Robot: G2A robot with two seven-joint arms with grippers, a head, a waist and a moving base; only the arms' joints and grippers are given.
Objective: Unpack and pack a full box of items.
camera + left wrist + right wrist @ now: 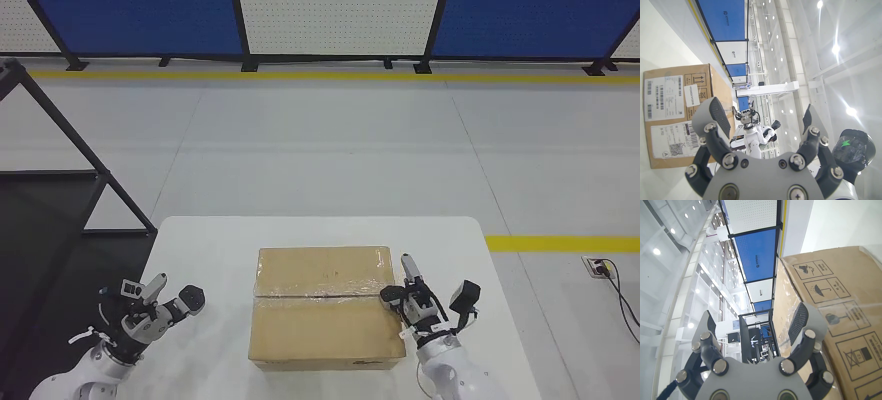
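Observation:
A closed cardboard box, its top flaps sealed with clear tape, lies in the middle of the white table. My left gripper stands open near the table's left front, well apart from the box. In the left wrist view the box shows its labelled side beyond my open fingers. My right gripper is open right at the box's right side, level with the taped seam. In the right wrist view one pad lies close against the box's upper edge; I cannot tell if it touches.
A black metal frame stands on the floor off the table's left rear corner. Blue and white partition panels line the back of the room. Yellow floor tape runs to the right of the table.

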